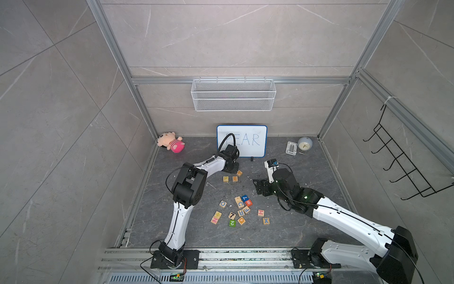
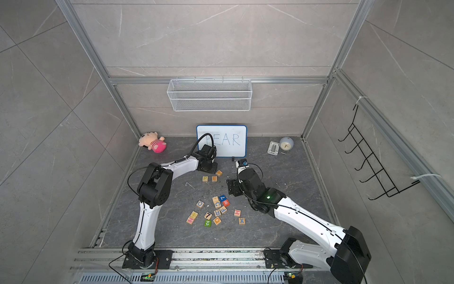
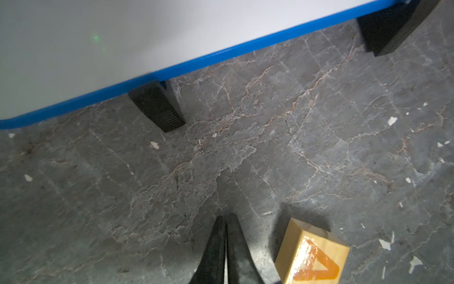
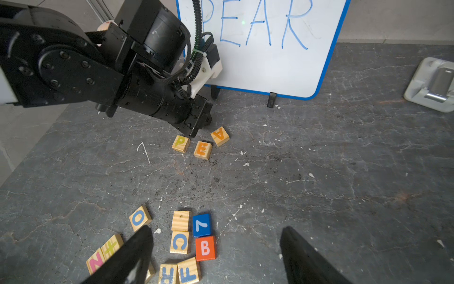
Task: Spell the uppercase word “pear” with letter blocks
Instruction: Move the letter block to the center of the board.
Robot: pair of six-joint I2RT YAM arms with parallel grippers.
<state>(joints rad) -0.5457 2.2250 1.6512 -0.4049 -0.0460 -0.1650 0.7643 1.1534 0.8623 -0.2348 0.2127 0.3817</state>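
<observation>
The yellow P block point(image 1: 225, 178) and orange E block point(image 1: 235, 178) lie side by side in front of the whiteboard. The orange A block point(image 1: 239, 173) lies turned just behind and to the right of E. My left gripper point(image 3: 225, 217) is shut on nothing and stands low over the floor beside the A block point(image 3: 312, 255), apart from it. The bluish R block point(image 4: 168, 273) lies in the loose pile next to an F. My right gripper point(image 4: 216, 229) hangs open and empty above that pile, near the 7 and B cubes.
The blue-framed whiteboard point(image 1: 242, 141) reading PEAR stands on black feet close behind the left gripper. Other cubes point(image 1: 232, 216) are scattered nearer the front. A plush toy point(image 1: 172, 142) lies at back left, a clock point(image 1: 305, 143) and a white holder point(image 1: 291, 148) at back right.
</observation>
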